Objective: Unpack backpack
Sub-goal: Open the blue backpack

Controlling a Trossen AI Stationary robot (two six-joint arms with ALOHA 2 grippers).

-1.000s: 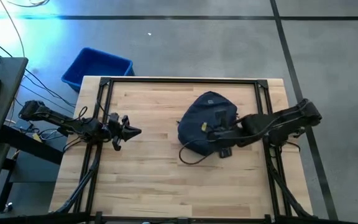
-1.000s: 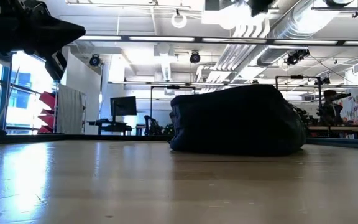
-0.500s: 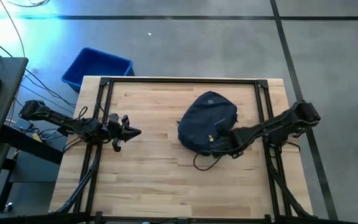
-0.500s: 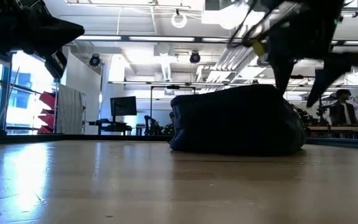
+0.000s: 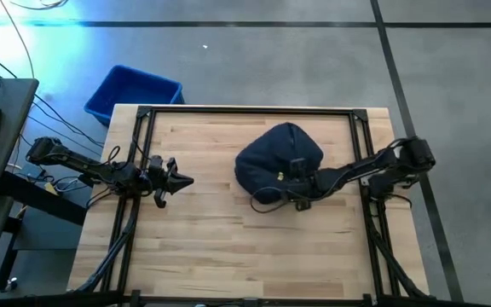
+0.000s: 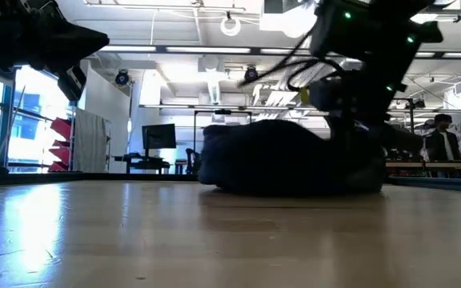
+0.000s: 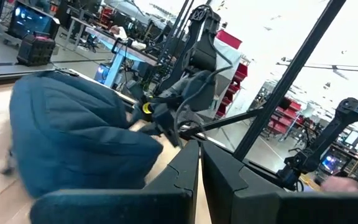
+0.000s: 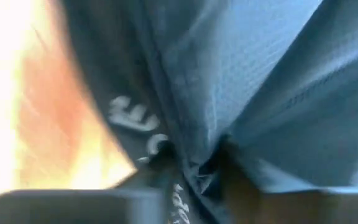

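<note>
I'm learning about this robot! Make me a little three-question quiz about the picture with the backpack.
1. True or false: the backpack lies on the wooden table.
2. Which claw is at the backpack? A) left B) right C) both
3. Fill the gap: beyond the table's far left corner stands a bright ____ bin.

Key
1. True.
2. B: the right claw is at the backpack's near edge, with fabric bunched between its fingers in the right wrist view; the left claw waits shut, off to the left.
3. Blue.
</note>
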